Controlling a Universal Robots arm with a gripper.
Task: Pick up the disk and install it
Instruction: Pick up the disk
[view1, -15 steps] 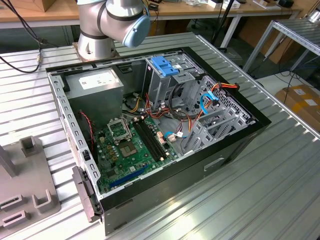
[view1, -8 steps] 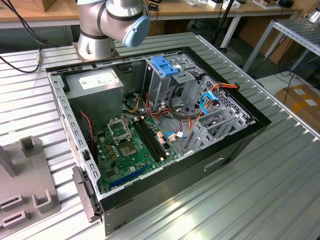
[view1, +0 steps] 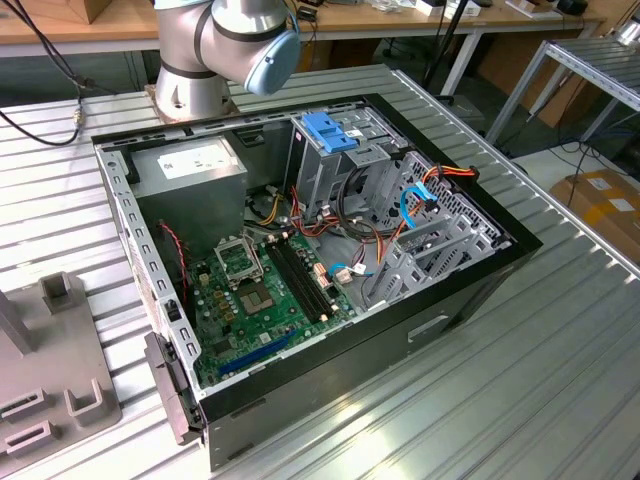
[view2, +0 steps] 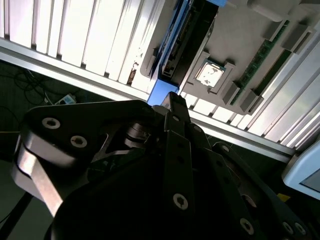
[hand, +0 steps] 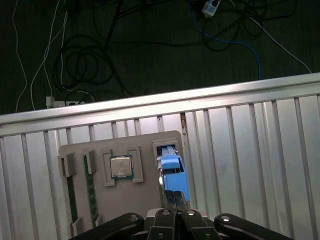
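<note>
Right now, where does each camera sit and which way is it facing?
Exterior view: off the arm, raised, looking down into the open computer case on the slatted table; the arm's base joints show.
First wrist view: on the arm, looking past the pincer down onto the grey tray holding the disk, floor cables beyond.
Second wrist view: on the arm, looking along the pincer's dark body at that tray.
Shared: both wrist views show pincer, tray, disk, processor chip.

Open worktop (view1: 540, 400), crowded case (view1: 380, 360)
I see bare worktop lower right in the exterior view; cables (view1: 408, 205) cross the drive cage (view1: 440, 250); holder (hand: 145, 192) walls flank the disk (hand: 172, 167).
</note>
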